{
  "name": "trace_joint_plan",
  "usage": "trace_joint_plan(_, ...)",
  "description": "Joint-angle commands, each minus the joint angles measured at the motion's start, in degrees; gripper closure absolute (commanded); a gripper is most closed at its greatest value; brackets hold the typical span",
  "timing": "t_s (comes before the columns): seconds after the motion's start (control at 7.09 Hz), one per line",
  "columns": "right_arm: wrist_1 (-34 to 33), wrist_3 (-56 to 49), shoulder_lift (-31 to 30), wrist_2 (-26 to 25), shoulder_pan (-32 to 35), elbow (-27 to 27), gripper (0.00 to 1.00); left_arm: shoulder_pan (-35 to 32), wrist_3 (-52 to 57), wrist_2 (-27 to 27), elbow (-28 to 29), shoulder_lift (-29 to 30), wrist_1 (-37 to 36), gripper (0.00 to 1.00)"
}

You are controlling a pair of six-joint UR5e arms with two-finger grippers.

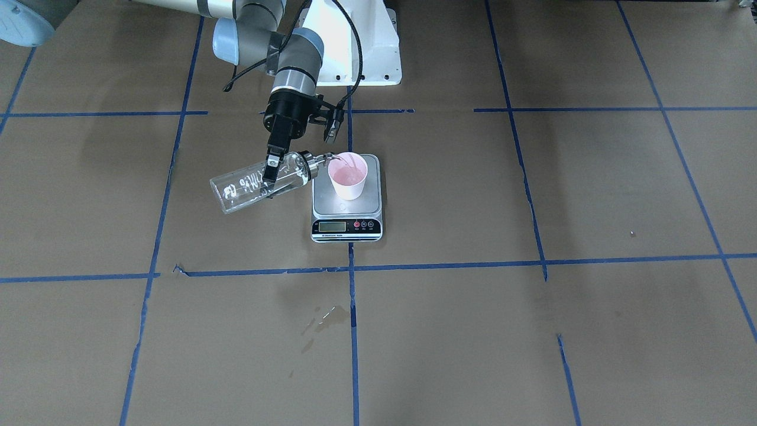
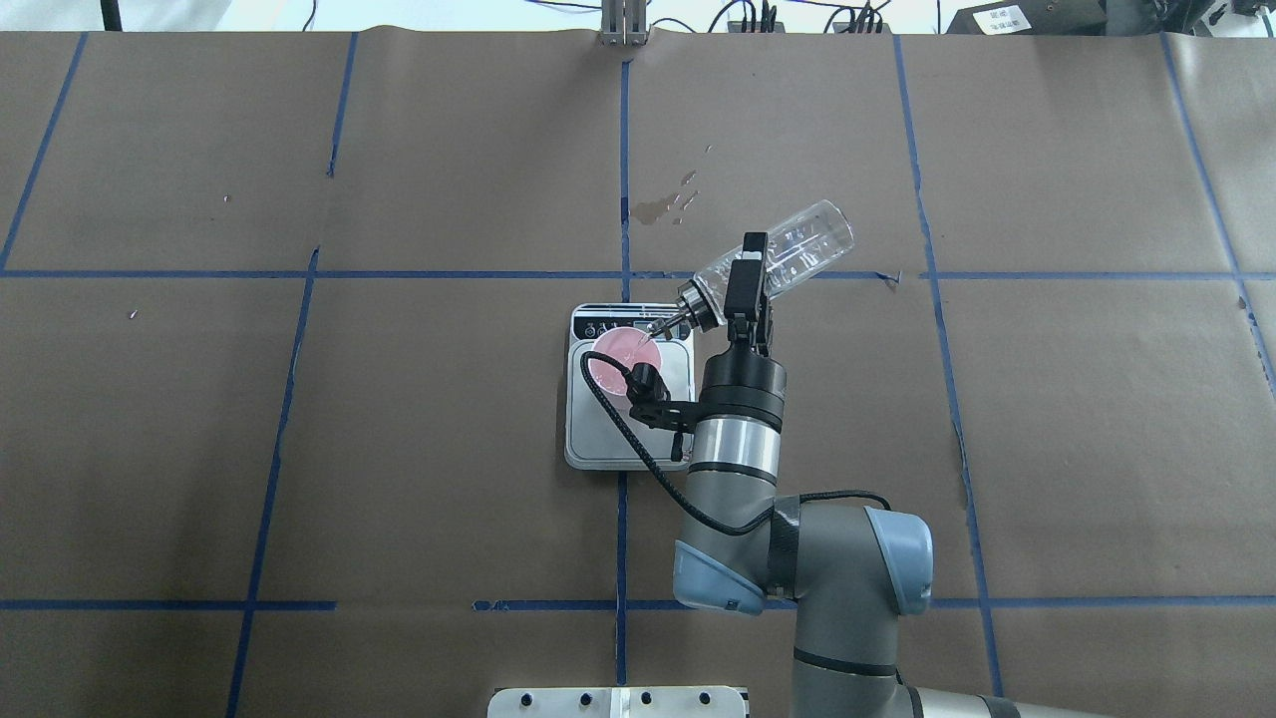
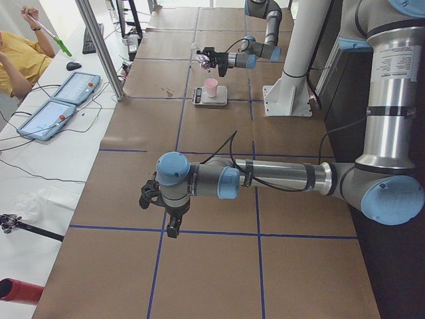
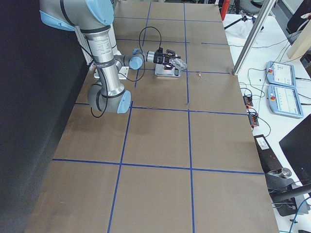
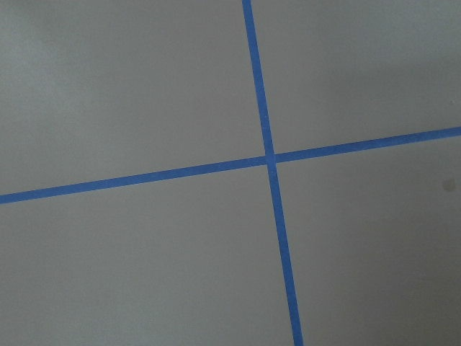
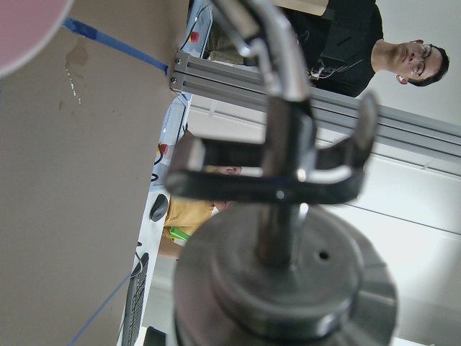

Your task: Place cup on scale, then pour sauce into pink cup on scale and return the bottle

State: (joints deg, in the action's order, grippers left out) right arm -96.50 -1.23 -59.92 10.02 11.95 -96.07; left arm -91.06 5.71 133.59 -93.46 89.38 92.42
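Bottle (image 1: pixel 242 189) clamped in right gripper (image 1: pixel 272 173) looks mid-pour into cup (image 1: pixel 349 183) on scale (image 1: pixel 329 204); next I'd tip it upright and return it.

Scale (image 1: pixel 346 206): set mid-table (image 1: pixel 532 343), display strip toward operators' side.
Cup (image 1: pixel 348 181): stood upright on scale platform.
Bottle (image 1: pixel 248 186): held tilted in right gripper (image 1: pixel 272 173), to robot's right of scale; spout over cup rim, base raised outward.
Left gripper (image 3: pixel 174 226): suspended over table, well apart, toward robot's left end.
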Motion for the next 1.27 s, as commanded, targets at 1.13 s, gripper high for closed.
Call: trace_joint_plan(1.13, 3.6, 1.8, 0.2, 3.5, 0.3, -0.4, 1.00, 0.0, 0.0, 0.0, -0.1, 0.0, 0.0, 0.00)
